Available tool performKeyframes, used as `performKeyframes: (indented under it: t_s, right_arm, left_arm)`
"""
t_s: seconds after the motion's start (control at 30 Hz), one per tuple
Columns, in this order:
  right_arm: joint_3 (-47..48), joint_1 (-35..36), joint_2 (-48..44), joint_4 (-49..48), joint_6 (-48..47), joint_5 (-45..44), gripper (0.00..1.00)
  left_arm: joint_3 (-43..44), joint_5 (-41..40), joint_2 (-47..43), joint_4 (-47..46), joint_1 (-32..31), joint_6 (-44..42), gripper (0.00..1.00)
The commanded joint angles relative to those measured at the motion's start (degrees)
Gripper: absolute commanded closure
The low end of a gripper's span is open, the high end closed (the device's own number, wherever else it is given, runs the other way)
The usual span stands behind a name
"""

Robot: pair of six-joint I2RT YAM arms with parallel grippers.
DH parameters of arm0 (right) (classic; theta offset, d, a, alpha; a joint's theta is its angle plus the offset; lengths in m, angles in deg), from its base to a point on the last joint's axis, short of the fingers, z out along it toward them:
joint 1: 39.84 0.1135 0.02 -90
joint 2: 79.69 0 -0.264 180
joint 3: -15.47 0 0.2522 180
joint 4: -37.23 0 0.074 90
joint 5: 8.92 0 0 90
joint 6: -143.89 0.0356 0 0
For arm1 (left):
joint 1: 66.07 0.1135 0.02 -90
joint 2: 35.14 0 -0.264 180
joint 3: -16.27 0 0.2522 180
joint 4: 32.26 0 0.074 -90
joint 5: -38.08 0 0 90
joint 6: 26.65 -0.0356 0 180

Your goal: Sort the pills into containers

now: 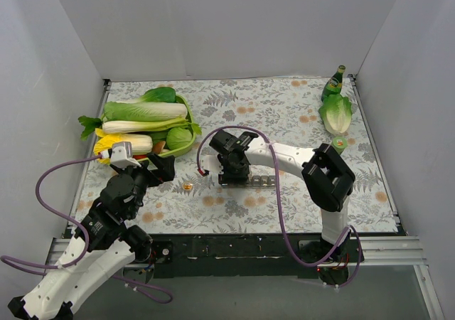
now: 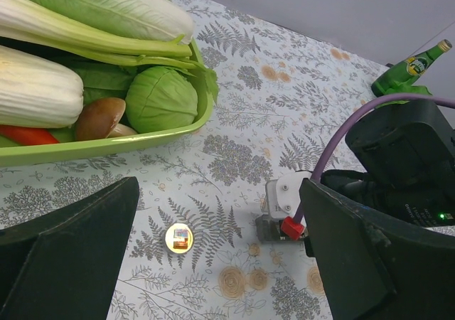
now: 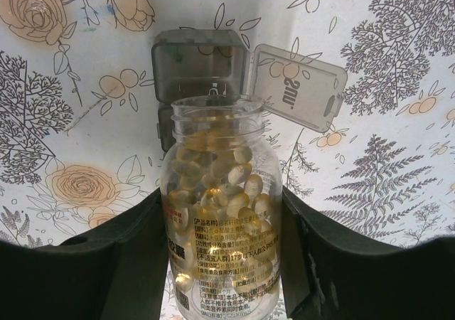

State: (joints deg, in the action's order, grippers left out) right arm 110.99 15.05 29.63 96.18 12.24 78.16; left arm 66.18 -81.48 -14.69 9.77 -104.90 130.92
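My right gripper is shut on a clear, uncapped pill bottle full of yellow capsules. The bottle's mouth tips toward one open compartment of the grey containers strip, whose lid is flipped open to the right. No pill shows in that compartment. My left gripper is open and empty, high over the table left of the strip. In the left wrist view, the bottle's round yellowish cap lies on the cloth between its fingers, and the strip's end shows under the right arm.
A green tray of vegetables stands at the back left, close behind my left gripper. A green bottle, a lettuce leaf and a small green round object are at the back right. White walls enclose the table.
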Motion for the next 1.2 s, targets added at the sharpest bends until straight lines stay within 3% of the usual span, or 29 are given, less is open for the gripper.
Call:
performKeyframes:
  t_s: [0.0,1.17]
  right_arm:
    - [2.5,0.6,0.7,2.4,-1.2,-0.9,0.83]
    - [5.0,2.0,2.6,4.6,-2.6,-4.0,0.83]
  left_arm:
    - [-0.1,-0.3,-0.6,0.1,0.2,0.1,0.02]
    - [0.0,-0.2,-0.6,-0.1,0.2,-0.2,0.02]
